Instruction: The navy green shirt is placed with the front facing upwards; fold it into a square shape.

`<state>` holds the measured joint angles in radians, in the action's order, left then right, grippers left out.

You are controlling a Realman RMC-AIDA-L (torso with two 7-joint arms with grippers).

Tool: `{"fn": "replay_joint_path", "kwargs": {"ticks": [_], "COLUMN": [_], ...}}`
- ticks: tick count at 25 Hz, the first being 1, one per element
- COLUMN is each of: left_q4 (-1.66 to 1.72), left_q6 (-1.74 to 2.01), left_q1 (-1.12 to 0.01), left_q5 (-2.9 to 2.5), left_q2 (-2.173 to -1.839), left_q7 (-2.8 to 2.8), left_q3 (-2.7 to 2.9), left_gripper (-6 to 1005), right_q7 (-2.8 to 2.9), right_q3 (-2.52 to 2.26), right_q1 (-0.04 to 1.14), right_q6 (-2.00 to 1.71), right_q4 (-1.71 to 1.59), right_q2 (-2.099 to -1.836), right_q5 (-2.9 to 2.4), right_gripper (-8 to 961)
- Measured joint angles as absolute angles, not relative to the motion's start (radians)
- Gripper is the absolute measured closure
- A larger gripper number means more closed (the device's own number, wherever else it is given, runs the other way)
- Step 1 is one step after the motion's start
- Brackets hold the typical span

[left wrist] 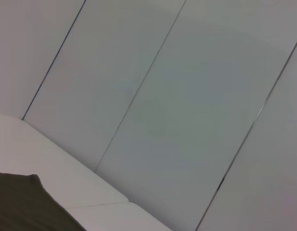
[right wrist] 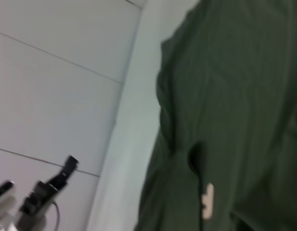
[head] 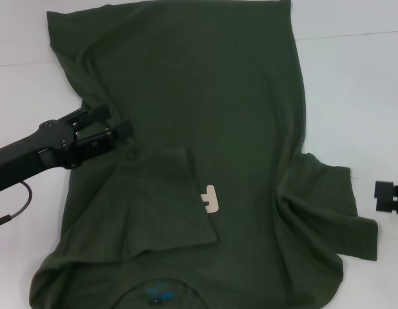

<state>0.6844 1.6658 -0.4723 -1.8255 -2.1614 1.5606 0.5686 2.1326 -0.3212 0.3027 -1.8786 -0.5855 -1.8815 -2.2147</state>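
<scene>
The shirt (head: 205, 129) is spread on the white surface (head: 353, 84), one side folded inward. The left tool (head: 115, 125), spread open, hovers over the fold; the right tool (head: 386, 195), state unclear, is moving. Most folding remains.

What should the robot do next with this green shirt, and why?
Probably fold the other sleeve in. The navy green shirt has its left sleeve already laid over the chest beside the left gripper, while the right sleeve still sticks out toward the right gripper at the table's edge.
</scene>
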Motion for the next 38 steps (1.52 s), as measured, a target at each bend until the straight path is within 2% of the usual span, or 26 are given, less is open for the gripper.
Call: {"fn": "replay_joint_path", "kwargs": {"ticks": [4,17,25,38], "left_q4": [0.684,0.665,0.647,0.643], "left_q6": [1.664,1.641,1.627,1.626], "left_q1": [-0.475,-0.473,-0.477,-0.477], "left_q5": [-1.831,-1.832,-1.834,-1.834], "left_q2": [-2.160,-2.162,-2.160,-2.160], "left_q7": [1.555,1.536,1.531,1.514], "left_q3": [0.568,0.573,0.575,0.573], "left_gripper": [93,96,96,95], "right_q7": [2.143,2.144,2.140,2.126], "right_q3": [-0.317,-0.302,-0.303,-0.307], "right_q1": [0.297,0.254,0.263,0.280], "right_q6": [-1.866,-1.803,-1.750,-1.698], "right_q4": [-0.587,-0.595,-0.588,-0.581], "right_q2": [-1.884,-1.868,-1.880,-1.915], "right_q5": [-2.262,-2.346,-2.349,-2.348], "right_gripper": [24,26,27,28]}}
